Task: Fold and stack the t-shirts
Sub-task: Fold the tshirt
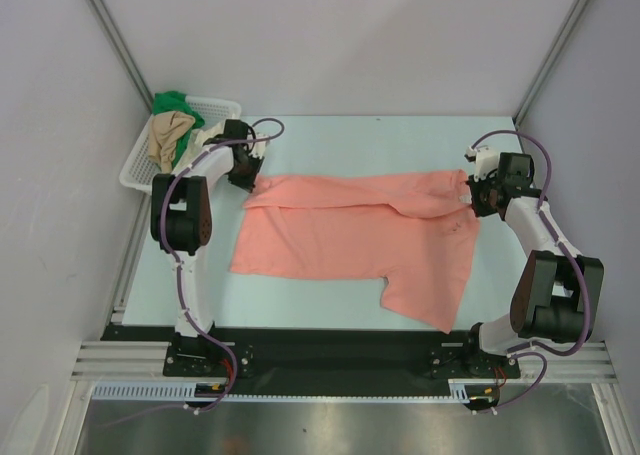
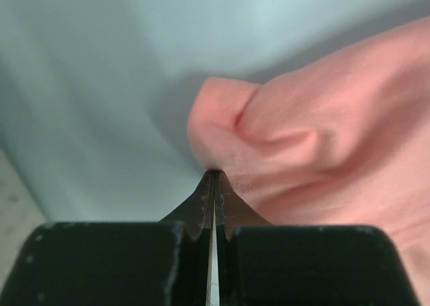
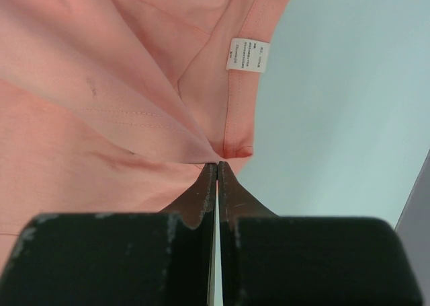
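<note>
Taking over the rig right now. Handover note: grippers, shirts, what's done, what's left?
Left gripper: shut on the far-left corner of the salmon-pink t-shirt.
Right gripper: shut on the same shirt's far-right edge, near the care label.
That shirt lies spread on the table, stretched between the arms and not yet neatly folded.
Green t-shirt and tan t-shirt are bunched in the white basket.
Done: nothing stacked.
Left: fold this shirt, then the basket shirts, and stack all.

Basket (image 1: 222, 104) far-left of t-shirt (image 1: 350, 240)
</note>
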{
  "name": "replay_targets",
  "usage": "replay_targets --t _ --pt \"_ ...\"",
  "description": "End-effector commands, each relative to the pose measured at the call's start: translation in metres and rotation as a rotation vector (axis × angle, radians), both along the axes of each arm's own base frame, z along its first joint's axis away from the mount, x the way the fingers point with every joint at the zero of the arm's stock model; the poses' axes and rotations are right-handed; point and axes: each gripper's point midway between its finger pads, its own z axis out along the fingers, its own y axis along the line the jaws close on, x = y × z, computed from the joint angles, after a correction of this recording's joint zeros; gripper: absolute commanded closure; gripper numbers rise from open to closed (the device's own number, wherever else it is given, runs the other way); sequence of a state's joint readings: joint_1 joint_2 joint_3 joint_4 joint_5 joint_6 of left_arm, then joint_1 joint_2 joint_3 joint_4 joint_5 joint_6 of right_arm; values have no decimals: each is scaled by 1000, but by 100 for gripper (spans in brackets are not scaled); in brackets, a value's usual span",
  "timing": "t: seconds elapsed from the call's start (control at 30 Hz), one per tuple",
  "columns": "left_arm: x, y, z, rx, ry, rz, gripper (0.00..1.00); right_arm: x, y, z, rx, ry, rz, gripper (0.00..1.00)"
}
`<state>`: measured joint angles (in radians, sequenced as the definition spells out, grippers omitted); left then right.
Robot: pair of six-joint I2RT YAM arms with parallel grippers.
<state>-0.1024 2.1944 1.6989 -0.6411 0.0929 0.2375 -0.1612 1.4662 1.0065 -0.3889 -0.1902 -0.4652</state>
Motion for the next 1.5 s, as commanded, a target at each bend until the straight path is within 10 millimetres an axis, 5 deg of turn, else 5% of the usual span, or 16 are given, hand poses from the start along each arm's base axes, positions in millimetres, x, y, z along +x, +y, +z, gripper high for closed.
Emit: replay_targets --t 0.0,0.5,0.6,0.77,0.9,1.2,1.47 --pt "15 28 17 125 -90 35 100 13 -9 17 -31 -53 -14 100" --pt "28 38 44 186 -172 75 97 13 -9 15 -32 -53 -11 100" --pt "21 25 58 149 -184 40 82 12 -10 14 -38 -55 -18 100" --pt "3 -13 78 63 -215 -66 74 11 -12 9 -31 -57 -35 100" --pt "-14 -28 60 44 -157 -122 78 14 -15 8 -31 -61 -54 100" --pt "-49 -23 4 62 -8 -134 89 12 -18 7 -32 -41 -51 100" --pt "-55 -20 -7 73 17 -116 89 8 -16 5 -22 -38 -53 100"
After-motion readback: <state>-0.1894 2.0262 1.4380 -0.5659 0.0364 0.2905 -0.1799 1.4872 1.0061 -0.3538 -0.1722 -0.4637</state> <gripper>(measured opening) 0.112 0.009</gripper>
